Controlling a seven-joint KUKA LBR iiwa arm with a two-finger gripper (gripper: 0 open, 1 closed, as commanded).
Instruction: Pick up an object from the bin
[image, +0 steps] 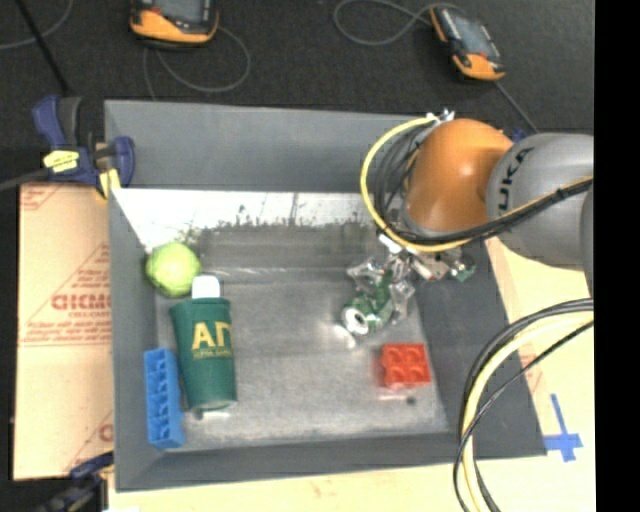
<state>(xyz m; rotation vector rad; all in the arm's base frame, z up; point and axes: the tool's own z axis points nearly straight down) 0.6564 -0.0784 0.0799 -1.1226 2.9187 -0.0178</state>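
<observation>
My gripper (388, 282) hangs below the orange wrist cover at the right of the bin's middle. Right at its lower tip lies a small green and white thing (361, 314) with a round silvery end; whether the gripper touches it I cannot tell. A red toy brick (404, 365) with studs lies on the floor just below and to the right of the gripper, apart from it.
Along the bin's left side are a yellow-green ball (173, 269), a dark green can (205, 350) with a white cap and white letters lying on its side, and a blue studded brick (163, 397) against the left wall. The arm comes in from the right.
</observation>
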